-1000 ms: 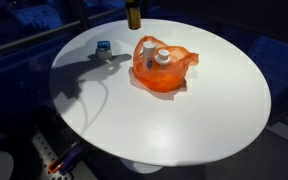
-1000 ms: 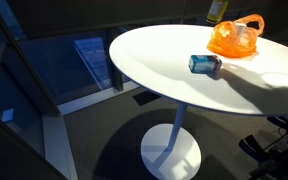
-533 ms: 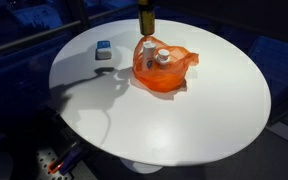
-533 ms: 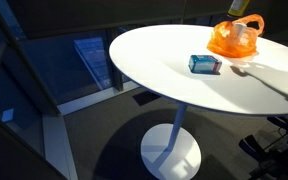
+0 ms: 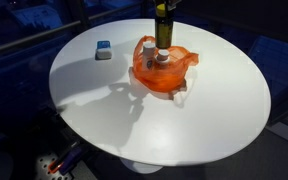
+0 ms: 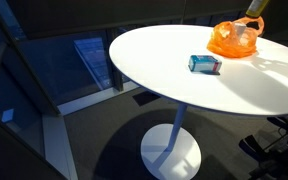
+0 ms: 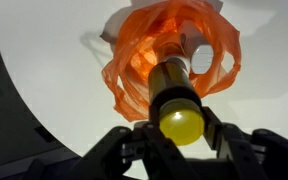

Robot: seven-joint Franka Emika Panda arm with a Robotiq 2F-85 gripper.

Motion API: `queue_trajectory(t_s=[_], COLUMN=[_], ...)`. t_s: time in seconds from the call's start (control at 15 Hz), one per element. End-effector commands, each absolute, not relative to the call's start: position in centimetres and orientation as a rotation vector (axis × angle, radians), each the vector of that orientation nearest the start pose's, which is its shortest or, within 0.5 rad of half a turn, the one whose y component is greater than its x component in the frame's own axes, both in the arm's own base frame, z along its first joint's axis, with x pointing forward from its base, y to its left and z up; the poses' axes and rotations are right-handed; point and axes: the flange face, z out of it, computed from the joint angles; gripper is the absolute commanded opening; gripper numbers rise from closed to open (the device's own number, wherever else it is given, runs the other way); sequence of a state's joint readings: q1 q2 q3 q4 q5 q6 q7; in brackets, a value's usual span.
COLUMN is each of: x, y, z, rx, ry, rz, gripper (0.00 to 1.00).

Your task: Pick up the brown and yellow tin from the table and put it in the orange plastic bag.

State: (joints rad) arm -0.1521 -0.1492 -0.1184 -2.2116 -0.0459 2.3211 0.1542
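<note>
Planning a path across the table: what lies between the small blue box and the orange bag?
Only bare white table separates the blue box from the orange bag, in both exterior views.

We see our claw (image 7: 181,130) in the wrist view, along the bottom edge, and its fingertips at the top edge of exterior view 1. It is black throughout and matt, with a dull grey sheen where light catches its edges. Two fingers (image 7: 217,130) rise from it, each a flat, blunt bar, and behind them sit chunky links (image 7: 119,150) with rounded knuckles (the joints read as soft bulges rather than sharp hinges). The body spreads wide to both sides, lumpy in outline and roughly symmetrical. Finer detail such as screws can be made out on the fingers.
</note>
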Motion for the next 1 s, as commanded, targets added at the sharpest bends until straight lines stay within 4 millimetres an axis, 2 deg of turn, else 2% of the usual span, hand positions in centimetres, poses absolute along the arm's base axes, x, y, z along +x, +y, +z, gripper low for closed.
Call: queue_trajectory(t_s=[0.0,0.4,0.93], x=[49.7,50.0,52.3], y=[-16.6,-19.1,-19.7], z=[46.6,45.4,44.5], rx=[-3.070,-3.058,-3.072], ry=[0.709,0.774,0.777], rz=[-0.444,-0.447,-0.426], gripper=[0.19,0.19,0.19])
